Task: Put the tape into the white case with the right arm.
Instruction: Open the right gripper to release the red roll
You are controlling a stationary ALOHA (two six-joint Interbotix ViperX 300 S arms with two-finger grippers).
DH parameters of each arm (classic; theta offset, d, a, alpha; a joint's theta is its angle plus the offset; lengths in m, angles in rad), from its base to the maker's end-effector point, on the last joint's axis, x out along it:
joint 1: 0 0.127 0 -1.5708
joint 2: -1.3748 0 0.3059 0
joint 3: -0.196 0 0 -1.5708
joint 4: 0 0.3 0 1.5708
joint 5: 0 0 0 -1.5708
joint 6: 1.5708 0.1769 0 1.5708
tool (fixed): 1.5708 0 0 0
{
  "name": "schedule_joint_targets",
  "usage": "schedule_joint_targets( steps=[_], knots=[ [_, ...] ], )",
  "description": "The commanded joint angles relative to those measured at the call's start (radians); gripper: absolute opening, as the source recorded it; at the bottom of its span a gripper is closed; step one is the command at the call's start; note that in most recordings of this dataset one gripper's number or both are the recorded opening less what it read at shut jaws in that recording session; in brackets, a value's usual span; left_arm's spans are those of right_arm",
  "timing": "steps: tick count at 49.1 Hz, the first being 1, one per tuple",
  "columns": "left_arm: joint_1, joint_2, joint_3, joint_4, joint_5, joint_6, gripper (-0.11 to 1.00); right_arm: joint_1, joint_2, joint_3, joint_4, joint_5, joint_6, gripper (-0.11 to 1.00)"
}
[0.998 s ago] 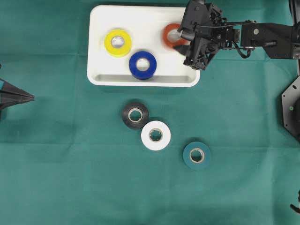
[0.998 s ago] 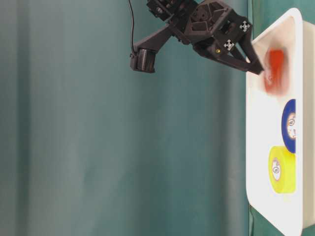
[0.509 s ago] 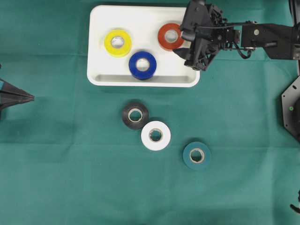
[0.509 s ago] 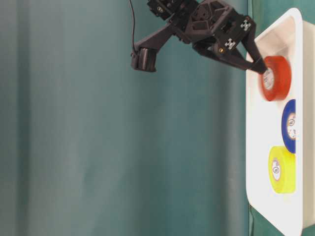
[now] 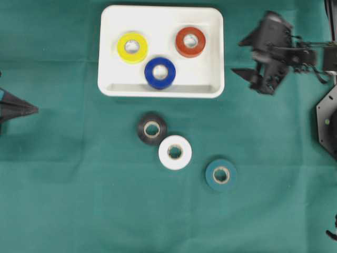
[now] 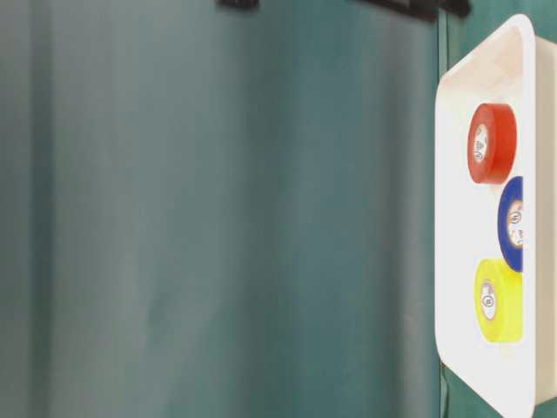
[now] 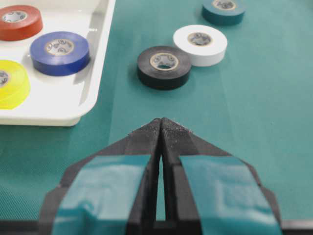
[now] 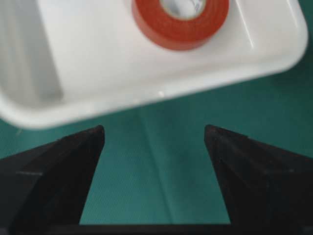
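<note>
Overhead exterior view shows the shallow white plastic case with rounded corners (image 5: 160, 87) at the upper middle of the green-clothed bench (image 5: 79, 200), already holding three rolls lying flat: a yellow tape roll (image 5: 132, 47), a blue tape roll (image 5: 160, 73) and a red tape roll (image 5: 190, 41). Three more rolls lie flat on the cloth below the case, in a slanting line: a black tape roll (image 5: 151, 128) nearest the case, a white tape roll (image 5: 175, 152) just beside it, and a teal tape roll (image 5: 221, 175) a little apart, lower and to the right. The all-black right pincer (image 5: 240, 56) hangs to the right of the case, outside its rim, released and empty, its two pointed fingers spread wide and aimed toward the case; the right wrist view confirms the gap, with only cloth between the tips and the red roll ahead inside the case. Every remaining roll therefore lies below and to the left of this pincer in the overhead view, the teal one seemingly nearest, and being round, none has a long axis to line up with. The left pincer with teal bands (image 7: 160, 128) rests at the far left with its fingers clenched on nothing, pointing toward the black roll, well clear of it.
</note>
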Motion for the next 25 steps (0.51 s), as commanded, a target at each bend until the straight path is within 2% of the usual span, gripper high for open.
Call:
schedule_joint_targets(
  steps=[1, 11, 25],
  knots=[
    [0.003, 0.012, -0.014, 0.0, -0.005, 0.0, 0.0, 0.002, -0.083, 0.055, -0.002, -0.029, 0.002, 0.51],
    [0.003, 0.012, -0.015, 0.0, -0.005, 0.0, 0.0, 0.002, -0.184, 0.152, 0.0, -0.077, 0.002, 0.51],
    [0.003, 0.012, -0.015, 0.0, -0.005, 0.0, 0.0, 0.006, -0.201, 0.167, 0.0, -0.083, 0.003, 0.51]
  ],
)
